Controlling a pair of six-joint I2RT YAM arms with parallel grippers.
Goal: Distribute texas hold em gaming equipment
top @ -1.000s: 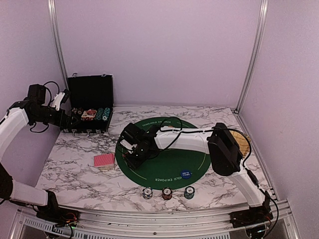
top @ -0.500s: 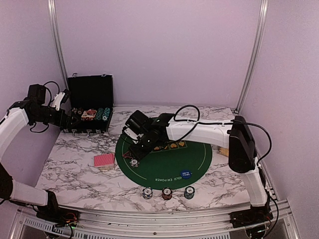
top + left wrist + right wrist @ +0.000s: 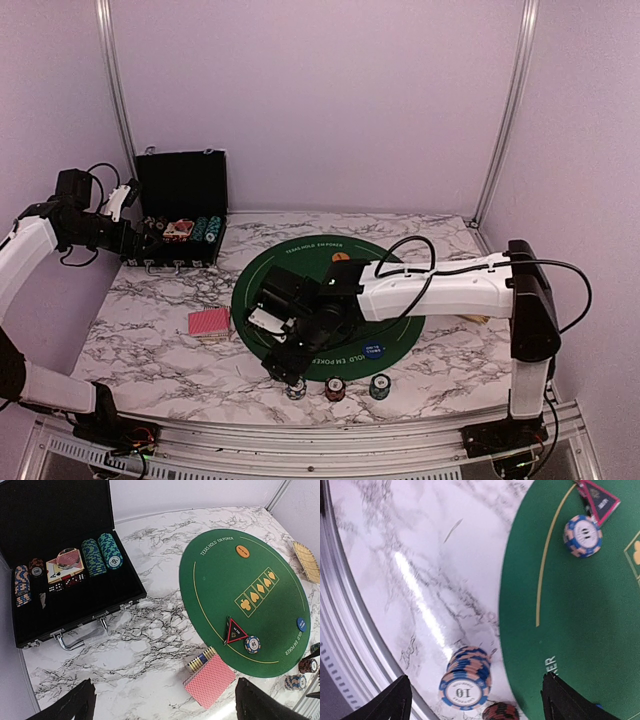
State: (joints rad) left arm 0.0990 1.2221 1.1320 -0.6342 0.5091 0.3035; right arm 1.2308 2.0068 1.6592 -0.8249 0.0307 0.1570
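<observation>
Chip on the mat: a blue-and-peach chip [image 3: 583,535] lies flat on the green mat [image 3: 570,630], just beside the red-rimmed triangle [image 3: 600,500], with no finger on it. A second ago the right gripper was low over that spot, so the chip looks freshly delivered.
Near-edge stacks: the blue stack [image 3: 466,679], brown-red stack [image 3: 335,388] and green stack [image 3: 379,385] stand in a row on the marble, just off the mat's near rim.
Right gripper: the right gripper [image 3: 475,702] has swung from the mat's left side to hang above the blue stack. Its jaws have spread wider and hold nothing.
Meaning: one placement seems done, and the blue stack is probably the next pick.
Other equipment: the blue disc [image 3: 372,349] and orange disc [image 3: 341,257] sit on the mat. The red-backed cards [image 3: 209,321] lie on the marble to its left.
Left gripper: the left gripper [image 3: 165,702] is spread fully and empty, unmoved beside the black case [image 3: 60,525], which holds more chips.
</observation>
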